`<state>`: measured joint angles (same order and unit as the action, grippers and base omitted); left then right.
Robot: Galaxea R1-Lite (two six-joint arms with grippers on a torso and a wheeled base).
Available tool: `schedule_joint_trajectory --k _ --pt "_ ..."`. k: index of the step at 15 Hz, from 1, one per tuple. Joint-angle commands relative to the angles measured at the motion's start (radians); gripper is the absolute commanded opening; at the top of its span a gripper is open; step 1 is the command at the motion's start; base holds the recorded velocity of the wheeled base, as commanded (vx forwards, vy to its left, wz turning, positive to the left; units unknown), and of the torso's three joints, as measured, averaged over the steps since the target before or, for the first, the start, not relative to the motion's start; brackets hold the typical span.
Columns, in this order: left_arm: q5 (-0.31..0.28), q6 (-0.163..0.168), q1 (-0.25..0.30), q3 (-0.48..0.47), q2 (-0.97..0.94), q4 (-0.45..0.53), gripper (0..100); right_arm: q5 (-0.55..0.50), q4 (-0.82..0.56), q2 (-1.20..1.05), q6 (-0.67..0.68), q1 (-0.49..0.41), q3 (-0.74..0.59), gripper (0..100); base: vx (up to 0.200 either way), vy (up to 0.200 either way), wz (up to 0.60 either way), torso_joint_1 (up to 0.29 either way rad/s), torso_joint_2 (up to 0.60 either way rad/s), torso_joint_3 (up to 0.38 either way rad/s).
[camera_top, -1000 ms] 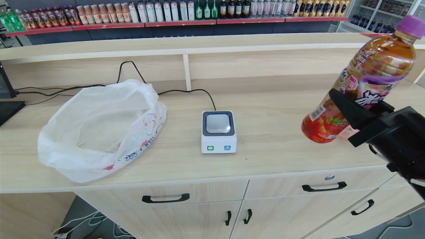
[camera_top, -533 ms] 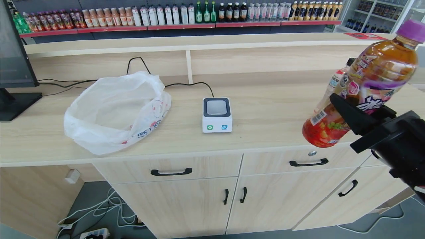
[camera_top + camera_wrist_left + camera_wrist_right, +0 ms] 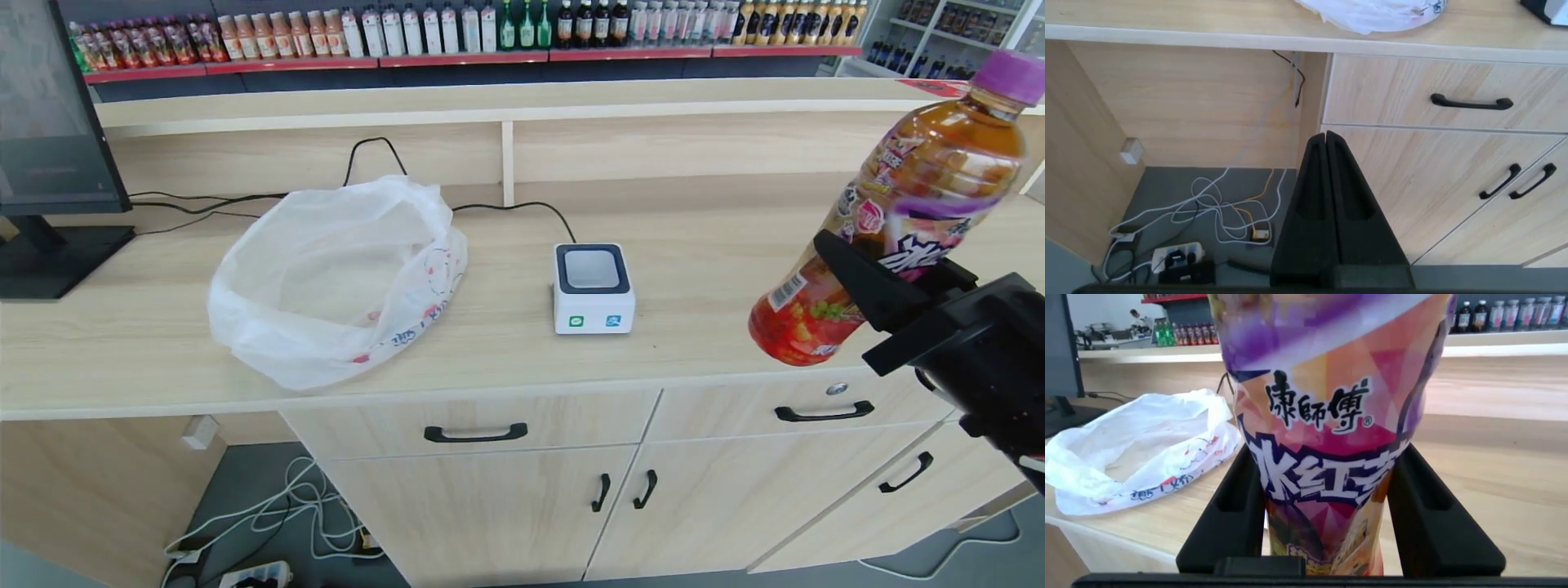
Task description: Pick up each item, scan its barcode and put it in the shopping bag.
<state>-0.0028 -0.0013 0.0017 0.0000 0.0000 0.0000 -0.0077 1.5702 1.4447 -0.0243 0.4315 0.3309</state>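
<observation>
Your right gripper (image 3: 1331, 498) still clamps the bottle (image 3: 922, 180), right of the scanner (image 3: 593, 287). The camera shifted; the shopping bag (image 3: 343, 278) is unmoved. Left gripper (image 3: 1326, 143) closed, empty.

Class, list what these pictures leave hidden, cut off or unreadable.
Cap of the bottle: right wrist view, cut off by top edge.
Far finger of the right claw: head view, mostly behind the bottle.
Bars of the barcode: head view, too small.
Part of the monitor: head view, cut by left edge.
</observation>
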Motion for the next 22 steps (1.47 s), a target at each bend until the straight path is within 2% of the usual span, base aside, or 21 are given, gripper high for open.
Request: schedule_joint_trajectory --k 1,12,19,22 --pt "0.000 0.000 0.000 0.000 0.000 0.000 0 0.000 0.001 0.010 0.000 0.001 0.005 0 0.000 0.200 0.00 0.002 -0.01 0.007" --pt "0.000 0.000 0.000 0.000 0.000 0.000 0 0.000 0.001 0.029 0.000 0.001 0.017 0 0.000 0.200 0.00 0.004 0.00 0.003" --pt "0.000 0.000 0.000 0.000 0.000 0.000 0 0.000 0.001 0.054 0.004 0.003 0.060 0 0.000 0.000 0.00 0.000 0.00 0.000" --pt "0.000 0.000 0.000 0.000 0.000 0.000 0 0.000 0.001 0.060 0.001 0.004 0.062 0 0.000 0.000 0.60 0.001 0.00 0.001"
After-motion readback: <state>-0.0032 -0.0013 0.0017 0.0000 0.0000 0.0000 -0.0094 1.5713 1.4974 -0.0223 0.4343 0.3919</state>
